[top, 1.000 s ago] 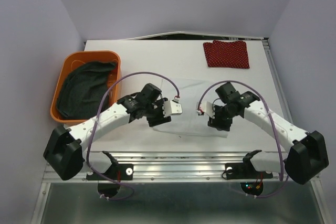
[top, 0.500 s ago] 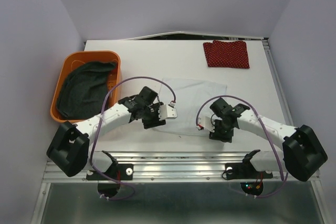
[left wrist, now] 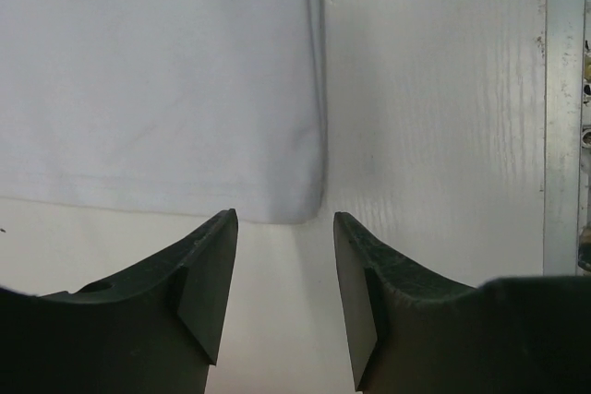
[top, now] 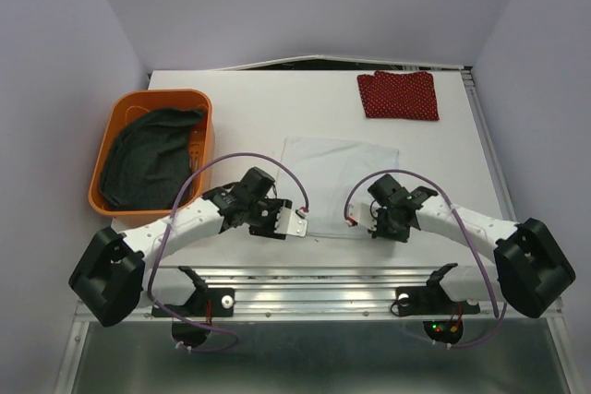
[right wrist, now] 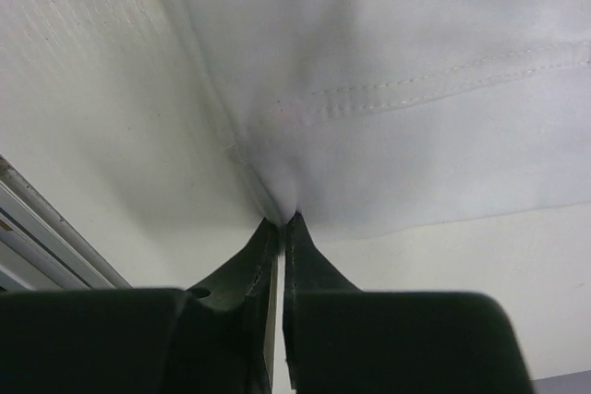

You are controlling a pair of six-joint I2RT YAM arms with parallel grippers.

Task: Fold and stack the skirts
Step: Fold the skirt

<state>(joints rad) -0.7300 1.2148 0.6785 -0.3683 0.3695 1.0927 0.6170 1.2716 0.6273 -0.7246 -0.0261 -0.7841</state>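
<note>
While my right gripper (right wrist: 280,220) pinches tight on the white skirt's (top: 340,168) near right corner, the left gripper (left wrist: 284,214) stands open.
I see its fingers apart just short of the near left corner, holding nothing. The white skirt lies flat mid-table; the red skirt (top: 398,95) sits folded far right, and the grey skirt (top: 148,156) is in the orange basket (top: 162,97).
</note>
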